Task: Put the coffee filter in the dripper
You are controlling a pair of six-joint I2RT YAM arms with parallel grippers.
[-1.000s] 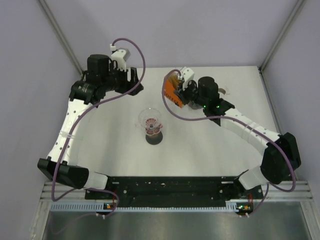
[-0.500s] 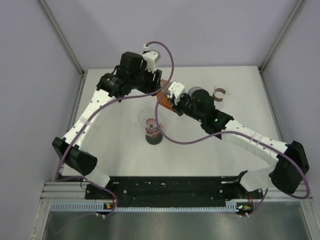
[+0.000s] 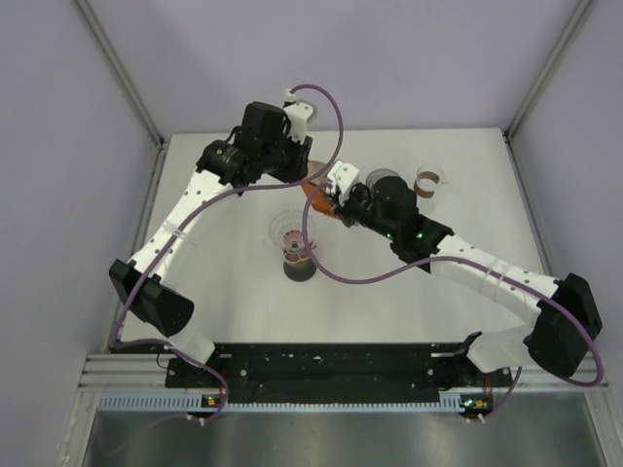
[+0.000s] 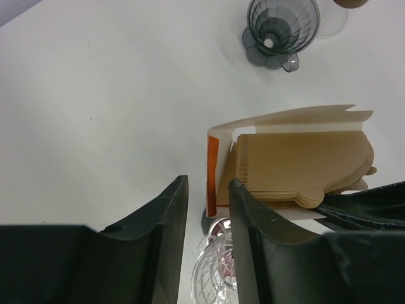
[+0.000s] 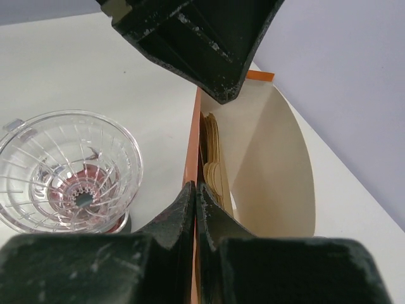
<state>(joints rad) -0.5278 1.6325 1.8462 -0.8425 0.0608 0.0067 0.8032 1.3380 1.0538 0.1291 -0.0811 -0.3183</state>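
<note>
A clear glass dripper (image 3: 295, 233) stands on a dark base mid-table. It also shows in the right wrist view (image 5: 69, 171) and the left wrist view (image 4: 218, 266). My right gripper (image 3: 327, 200) (image 5: 195, 185) is shut on the orange wall of an open filter box (image 3: 316, 189) (image 5: 272, 158), held just right of the dripper. Brown paper filters (image 4: 304, 166) (image 5: 214, 158) are stacked inside. My left gripper (image 3: 306, 175) (image 4: 207, 190) is open and empty, right above the box's orange side (image 4: 213, 174).
A grey dripper (image 3: 384, 181) (image 4: 281, 28) and a small brown cup (image 3: 425, 180) stand at the back right of the white table (image 3: 214, 292). Purple cables loop over both arms. Walls close the left, right and back sides.
My left arm has swung from the back left to over the filter box. My right arm has carried the box left, close to the glass dripper.
</note>
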